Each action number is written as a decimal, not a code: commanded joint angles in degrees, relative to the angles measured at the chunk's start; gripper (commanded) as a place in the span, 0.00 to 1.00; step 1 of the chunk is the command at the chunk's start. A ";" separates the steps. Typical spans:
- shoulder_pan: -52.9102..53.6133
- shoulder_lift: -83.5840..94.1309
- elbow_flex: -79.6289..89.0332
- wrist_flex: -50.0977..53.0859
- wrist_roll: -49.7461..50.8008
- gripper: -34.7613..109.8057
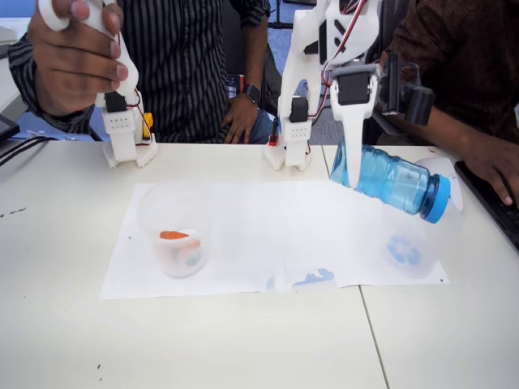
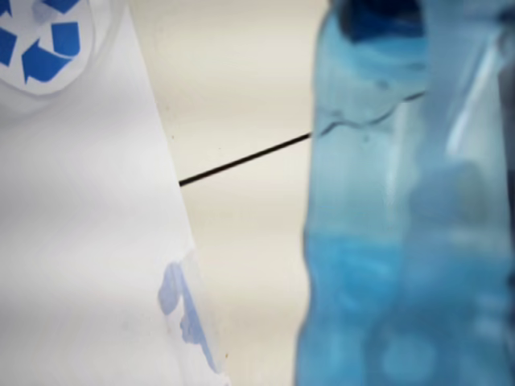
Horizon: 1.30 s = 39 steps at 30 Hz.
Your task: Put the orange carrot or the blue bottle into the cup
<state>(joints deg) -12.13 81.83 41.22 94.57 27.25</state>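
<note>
Fixed view: we see the hand (image 1: 350, 174) clamped on the blue bottle (image 1: 395, 181) at its base end; only one white finger is clear, the other sits behind the bottle. Bottle is off the tabletop (image 1: 243, 340), tilted, cap (image 1: 435, 198) pointing down-right, hanging above the cup (image 1: 422, 235).

Cup is hard to make out: clear plastic against white paper (image 1: 268, 235), rim faint, mostly read from its blue recycling mark (image 1: 403, 250). Bottle's cap overlaps the cup's upper outline; we can't tell whether the cap is inside the rim or just in front of it.

Second clear cup (image 1: 177, 231) stands on the paper's left part w/ the orange carrot inside; contents blurred. Small blue smudge (image 1: 315, 278) at the paper's front edge.

Wrist view: bottle (image 2: 378, 225) takes the right half, out of focus, cut off top and bottom. Cup's recycling mark (image 2: 40, 40) at top-left corner, cropped. Dark seam line (image 2: 241, 161) runs across the tabletop.

Two people behind the tabletop, cut off at the top edge.
</note>
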 commanded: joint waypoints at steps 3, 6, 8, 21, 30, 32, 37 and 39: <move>-6.15 8.88 -4.92 4.13 0.62 0.42; -7.73 8.88 -4.83 5.01 0.62 0.42; -8.79 9.05 -4.83 5.10 0.62 0.42; -14.68 9.84 3.25 5.10 0.62 0.42; -15.56 14.06 9.14 5.01 0.53 0.42; -15.64 14.85 10.46 5.01 0.53 0.42; -15.64 16.26 13.10 5.01 0.53 0.42; -15.64 16.70 14.24 5.01 0.53 0.42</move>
<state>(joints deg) -26.46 90.26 55.46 98.88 27.25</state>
